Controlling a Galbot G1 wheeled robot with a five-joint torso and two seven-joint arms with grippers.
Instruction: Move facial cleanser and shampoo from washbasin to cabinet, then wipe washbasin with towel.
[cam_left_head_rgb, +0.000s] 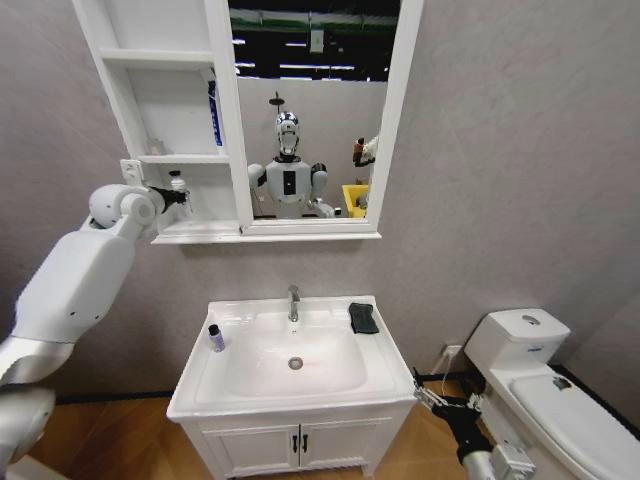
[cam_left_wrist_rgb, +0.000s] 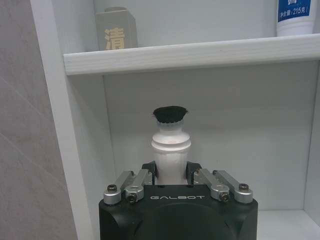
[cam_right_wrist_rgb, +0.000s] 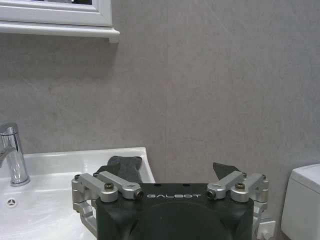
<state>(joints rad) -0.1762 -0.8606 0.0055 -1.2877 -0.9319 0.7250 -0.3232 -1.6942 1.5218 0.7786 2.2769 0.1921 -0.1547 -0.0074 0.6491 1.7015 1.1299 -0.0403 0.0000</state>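
My left gripper (cam_left_head_rgb: 176, 196) is raised into the lowest niche of the white cabinet (cam_left_head_rgb: 226, 120) and is shut on a small white bottle (cam_left_head_rgb: 178, 183) with a black cap. In the left wrist view the white bottle (cam_left_wrist_rgb: 171, 145) stands upright between the fingers of the left gripper (cam_left_wrist_rgb: 170, 172), above the niche floor. A small dark bottle (cam_left_head_rgb: 216, 338) stands on the left rim of the washbasin (cam_left_head_rgb: 385, 385). I cannot tell which bottle is the cleanser and which the shampoo. The dark towel (cam_left_head_rgb: 363, 318) lies on the back right corner. My right gripper (cam_left_head_rgb: 440, 398) hangs open, low at the basin's right.
On the middle shelf stand a blue-and-white tube (cam_left_wrist_rgb: 298, 17) and a grey box (cam_left_wrist_rgb: 116, 31). A chrome tap (cam_left_head_rgb: 293, 302) rises behind the bowl. A white toilet (cam_left_head_rgb: 560, 390) stands to the right, close to my right arm. The two-door vanity (cam_left_head_rgb: 300, 440) sits under the basin.
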